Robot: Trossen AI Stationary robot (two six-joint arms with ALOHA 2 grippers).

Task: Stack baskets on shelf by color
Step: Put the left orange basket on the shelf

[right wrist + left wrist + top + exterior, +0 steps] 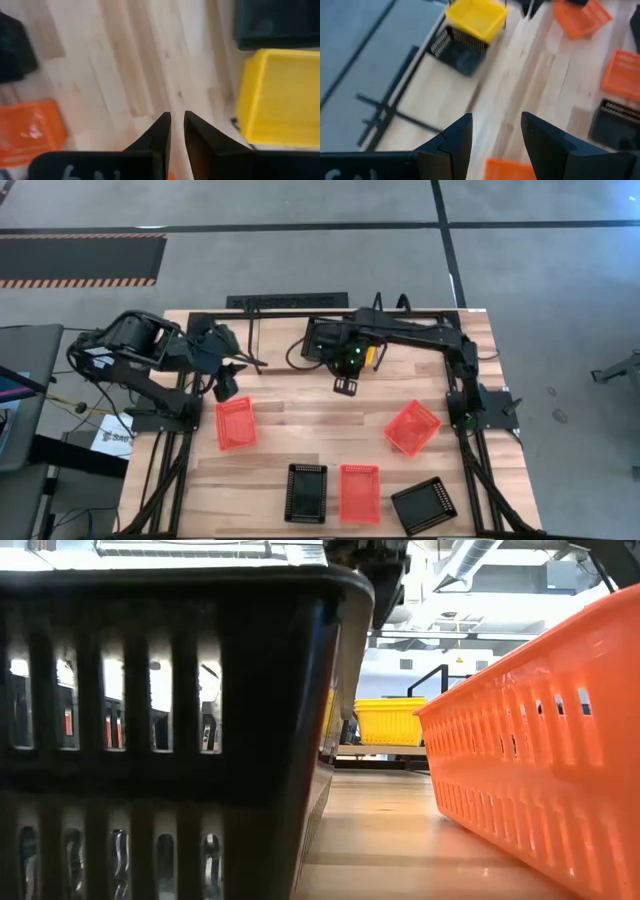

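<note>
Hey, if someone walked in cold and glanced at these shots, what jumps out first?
Bright red-orange baskets scattered over the wooden tabletop, three in all, with two black baskets among them along the near edge. A yellow basket glows at the far side near the right claw, which holds nothing. The left claw hangs open and empty above the wood.

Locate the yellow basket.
The yellow basket sits at the table's far edge beside a black basket, under the right arm in the high view.
</note>
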